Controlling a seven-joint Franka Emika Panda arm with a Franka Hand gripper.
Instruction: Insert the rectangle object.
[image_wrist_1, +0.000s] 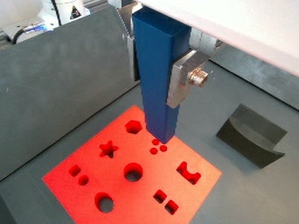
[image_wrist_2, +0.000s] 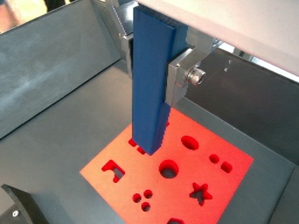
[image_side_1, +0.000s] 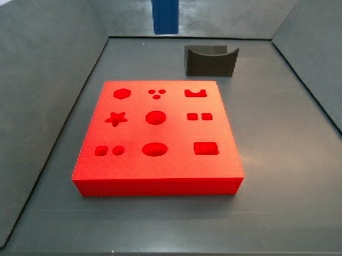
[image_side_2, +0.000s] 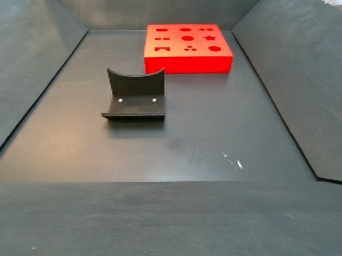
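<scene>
One rectangle object (image_wrist_1: 158, 74), a long blue bar, hangs upright in the hand (image_wrist_2: 158, 74), whose silver fingers (image_wrist_1: 184, 80) are clenched on its sides in both wrist views. Its lower end hovers above the red block (image_wrist_1: 128, 171), apart from it. In a side view, the dark curved holder (image_side_1: 211, 60) stands on the desk (image_side_1: 281, 140) at one o'clock from the block.

The gripper (image_wrist_1: 176, 74) shows in both wrist views, up close under the cameras. Its fingers (image_wrist_2: 179, 74) are flat silver plates — shiny metal with cut corners. A round silver screw (image_wrist_1: 200, 76) sticks out the side, next to a white casing (image_wrist_1: 251, 26).
</scene>
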